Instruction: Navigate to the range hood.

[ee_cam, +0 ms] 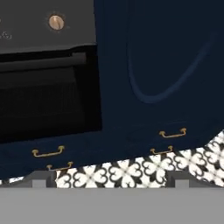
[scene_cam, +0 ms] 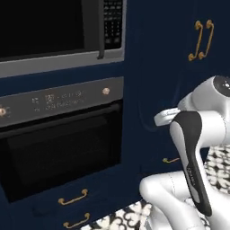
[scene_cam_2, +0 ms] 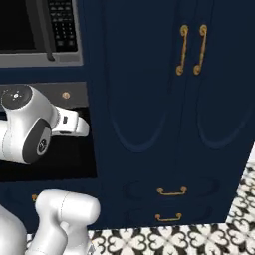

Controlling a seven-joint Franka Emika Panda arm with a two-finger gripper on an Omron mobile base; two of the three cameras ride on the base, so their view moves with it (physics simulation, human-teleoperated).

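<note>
Whether the gripper's fingers are apart or together cannot be told. The folded arm (scene_cam: 191, 148) sits close to the wall oven (scene_cam: 58, 148) and the navy cabinet doors (scene_cam_2: 164, 99). The range hood isn't among these; turning the base here could, I judge, clip the arm on the cabinetry

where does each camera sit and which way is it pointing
Left base view: on the base behind the arm's left, facing the wall oven, with the microwave above it; the white arm rises at lower right.
Right base view: behind the arm's right, facing navy cabinet doors with gold handles; the arm fills the lower left.
Hand view: on the hand, aimed low at the oven, drawer handles and patterned floor.
Shared: the oven, navy cabinets and floor appear in all three views.
</note>
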